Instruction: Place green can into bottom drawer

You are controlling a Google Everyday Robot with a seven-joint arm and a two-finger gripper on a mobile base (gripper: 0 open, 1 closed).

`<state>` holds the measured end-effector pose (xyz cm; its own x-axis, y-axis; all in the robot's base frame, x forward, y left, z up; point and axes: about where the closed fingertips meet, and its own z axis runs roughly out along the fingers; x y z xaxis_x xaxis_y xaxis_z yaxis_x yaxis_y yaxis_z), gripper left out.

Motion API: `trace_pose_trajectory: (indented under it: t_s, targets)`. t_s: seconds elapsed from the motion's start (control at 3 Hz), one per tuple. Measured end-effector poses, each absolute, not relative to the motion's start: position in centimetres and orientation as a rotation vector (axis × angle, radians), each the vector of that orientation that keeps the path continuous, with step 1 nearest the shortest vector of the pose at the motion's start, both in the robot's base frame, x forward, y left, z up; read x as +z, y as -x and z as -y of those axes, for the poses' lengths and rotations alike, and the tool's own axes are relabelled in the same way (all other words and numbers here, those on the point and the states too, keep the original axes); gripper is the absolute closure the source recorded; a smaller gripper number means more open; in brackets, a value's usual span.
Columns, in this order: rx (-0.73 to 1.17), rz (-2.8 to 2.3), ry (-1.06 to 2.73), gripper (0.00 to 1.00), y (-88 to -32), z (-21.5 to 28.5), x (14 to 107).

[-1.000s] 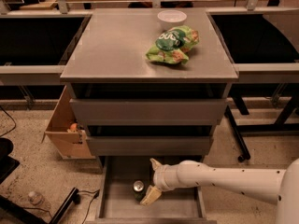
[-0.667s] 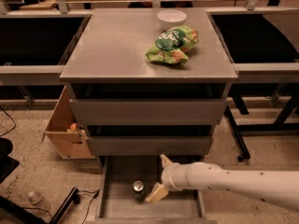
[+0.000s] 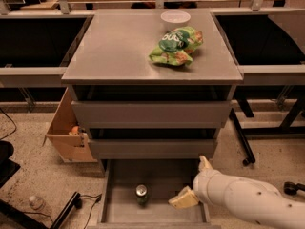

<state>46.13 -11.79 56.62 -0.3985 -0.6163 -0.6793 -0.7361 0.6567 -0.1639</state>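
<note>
The green can (image 3: 141, 194) stands upright on the floor of the open bottom drawer (image 3: 116, 213), left of its middle, silver top showing. My gripper (image 3: 193, 182) is at the drawer's right side on a white arm that comes in from the lower right. One cream finger (image 3: 183, 199) reaches toward the can and another (image 3: 204, 163) points up by the drawer's right wall. The gripper is open and holds nothing. A gap lies between it and the can.
The grey cabinet top (image 3: 114, 51) holds a green snack bag (image 3: 176, 45) and a white bowl (image 3: 175, 17). A cardboard box (image 3: 66, 132) stands at the cabinet's left. A plastic bottle (image 3: 37, 204) and a black leg (image 3: 64, 211) lie on the floor at lower left.
My gripper has drawn back to the right, away from the can. The can stays upright in the drawer where it was.
</note>
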Motion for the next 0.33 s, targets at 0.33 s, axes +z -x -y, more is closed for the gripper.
trace_pose_trajectory:
  t_s: [0.33]
  targets:
    - [0.095, -2.248, 1.014, 0.0, -43.06, 15.74, 58.06]
